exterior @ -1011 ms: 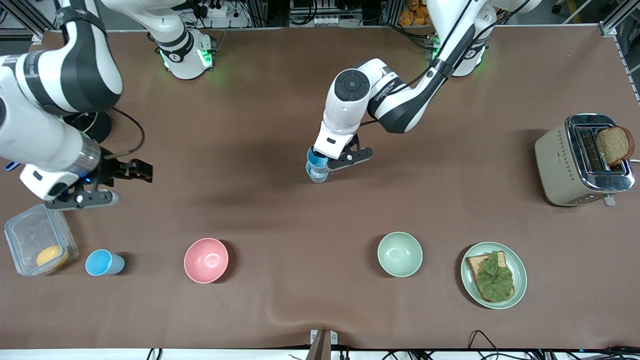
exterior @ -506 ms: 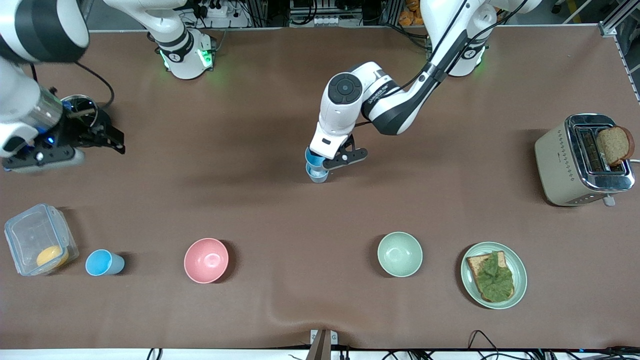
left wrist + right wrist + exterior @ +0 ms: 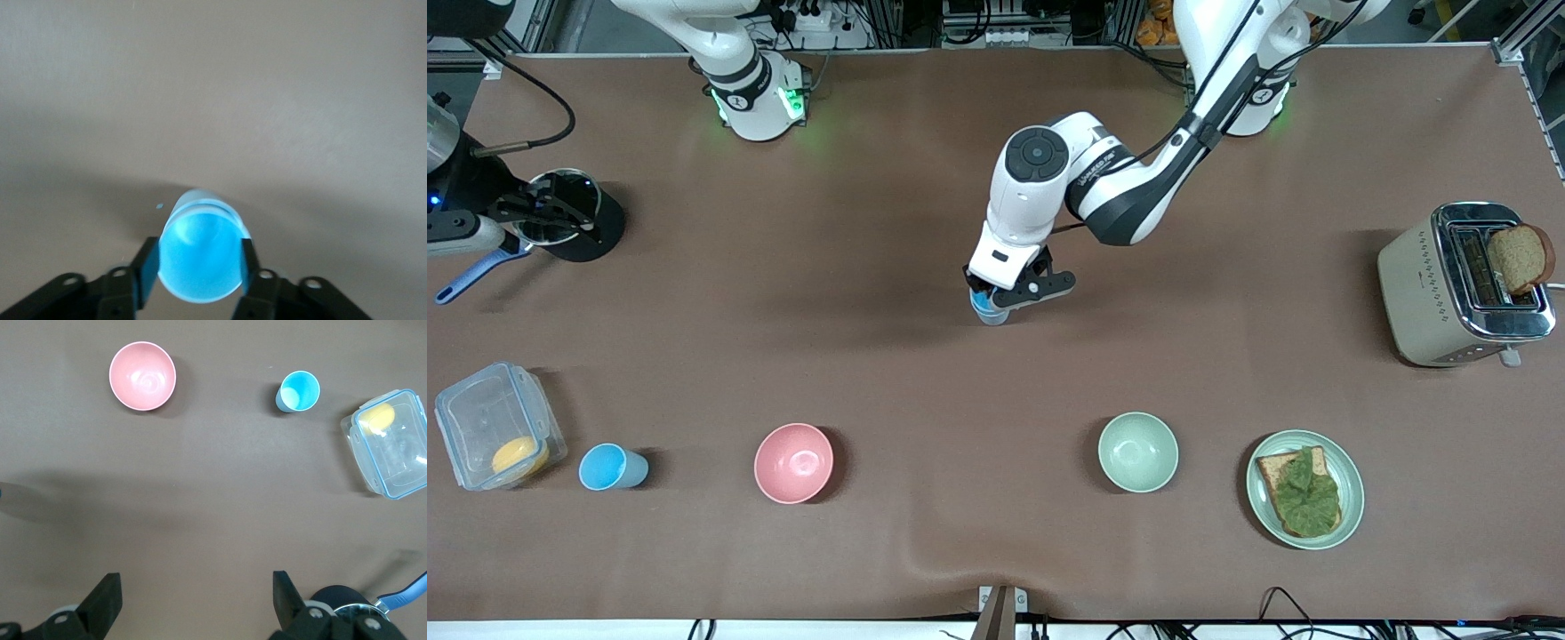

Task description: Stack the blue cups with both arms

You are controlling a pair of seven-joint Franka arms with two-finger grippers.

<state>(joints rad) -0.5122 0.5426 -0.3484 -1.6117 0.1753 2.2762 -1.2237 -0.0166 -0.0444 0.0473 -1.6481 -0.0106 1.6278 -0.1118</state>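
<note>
Two blue cups [image 3: 989, 307] sit nested mid-tabletop; left end effector [image 3: 200, 267] w/ fingers loosely astride the rim. Third blue cup [image 3: 612, 468] stands beside a clear box [image 3: 498, 425] holding something yellow. Right end effector [image 3: 193, 597] hangs spread apart, waiting. Cups look light, stiff, slick: grip at rim.

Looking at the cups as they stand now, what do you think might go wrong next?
1. The left gripper has its jaws close against the bright blue cup, nested in the paler cup; lifting away could drag or tip the stack.
2. A third blue cup stands between the clear container and the pink bowl; the right gripper, jaws open, might knock either one when reaching for it.
</note>
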